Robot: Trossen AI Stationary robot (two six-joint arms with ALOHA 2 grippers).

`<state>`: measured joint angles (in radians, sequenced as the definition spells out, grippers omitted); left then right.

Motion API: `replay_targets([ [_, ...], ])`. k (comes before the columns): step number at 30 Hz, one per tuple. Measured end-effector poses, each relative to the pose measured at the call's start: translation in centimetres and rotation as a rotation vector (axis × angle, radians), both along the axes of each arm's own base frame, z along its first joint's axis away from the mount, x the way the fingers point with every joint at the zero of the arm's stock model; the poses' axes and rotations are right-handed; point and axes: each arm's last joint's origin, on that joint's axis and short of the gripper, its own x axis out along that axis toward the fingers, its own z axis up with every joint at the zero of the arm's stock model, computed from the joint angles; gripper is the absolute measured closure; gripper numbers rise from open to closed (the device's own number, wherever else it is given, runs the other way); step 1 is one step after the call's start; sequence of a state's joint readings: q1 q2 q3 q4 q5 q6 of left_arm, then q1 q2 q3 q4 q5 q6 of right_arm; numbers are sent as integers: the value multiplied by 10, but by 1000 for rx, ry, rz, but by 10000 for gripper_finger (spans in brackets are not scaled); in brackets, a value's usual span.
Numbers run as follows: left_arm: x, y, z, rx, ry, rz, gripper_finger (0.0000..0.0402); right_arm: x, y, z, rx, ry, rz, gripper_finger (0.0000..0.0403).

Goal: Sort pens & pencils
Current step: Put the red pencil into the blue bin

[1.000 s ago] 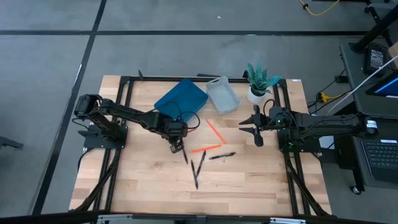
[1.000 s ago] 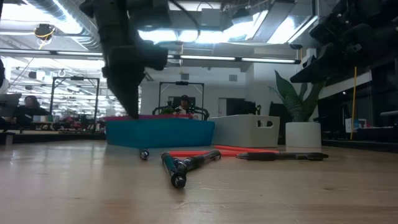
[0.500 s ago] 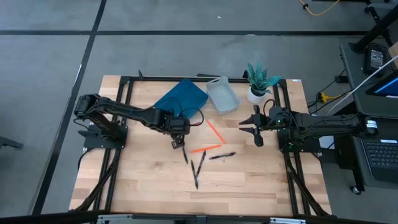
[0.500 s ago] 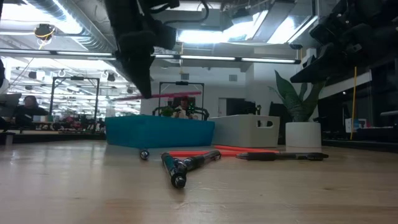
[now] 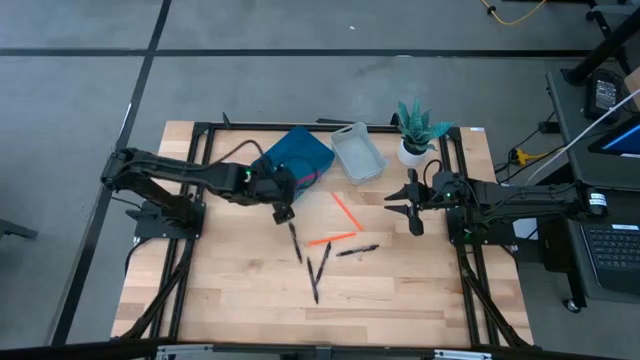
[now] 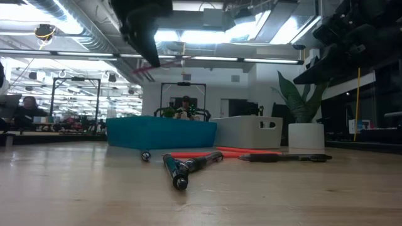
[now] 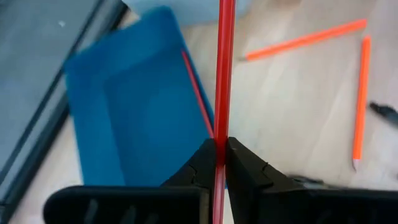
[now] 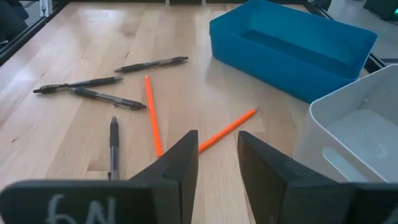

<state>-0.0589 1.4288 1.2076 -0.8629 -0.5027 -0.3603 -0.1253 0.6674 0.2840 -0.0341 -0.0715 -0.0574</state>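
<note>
The left gripper hangs above the near edge of the blue bin, fingers clamped on a red pencil. The low view shows this pencil held well above the bin's rim. A second red pencil lies inside the blue bin, along one wall.

The right gripper waits above the table's right side, near the potted plant. Its fingers stand apart and hold nothing.

Two orange pencils lie on the wooden table near its centre: one angled toward the grey bin, the other just below it, toward the front edge. Four black pens lie around them: one left of the orange pencils, two crossing toward the front edge, one to the right.

The blue bin and the grey bin stand side by side at the table's far edge, with the grey bin between the blue bin and the plant.
</note>
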Motion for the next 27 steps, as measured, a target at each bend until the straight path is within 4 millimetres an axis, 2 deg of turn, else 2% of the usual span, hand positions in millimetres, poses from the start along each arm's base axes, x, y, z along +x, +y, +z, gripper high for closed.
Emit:
replay_targets([
  [5, -9, 2, 5, 27, -80, 14, 382, 0, 1, 0, -1, 1, 4, 288],
  [10, -16, 10, -13, 42, -114, 28, 382, 0, 1, 0, -1, 1, 4, 288],
  [18, -21, 41, -34, 31, -266, -27, 382, 0, 1, 0, -2, 2, 5, 288],
  [27, -32, 67, -56, 8, -264, 17, 382, 0, 1, 0, -5, 2, 6, 288],
])
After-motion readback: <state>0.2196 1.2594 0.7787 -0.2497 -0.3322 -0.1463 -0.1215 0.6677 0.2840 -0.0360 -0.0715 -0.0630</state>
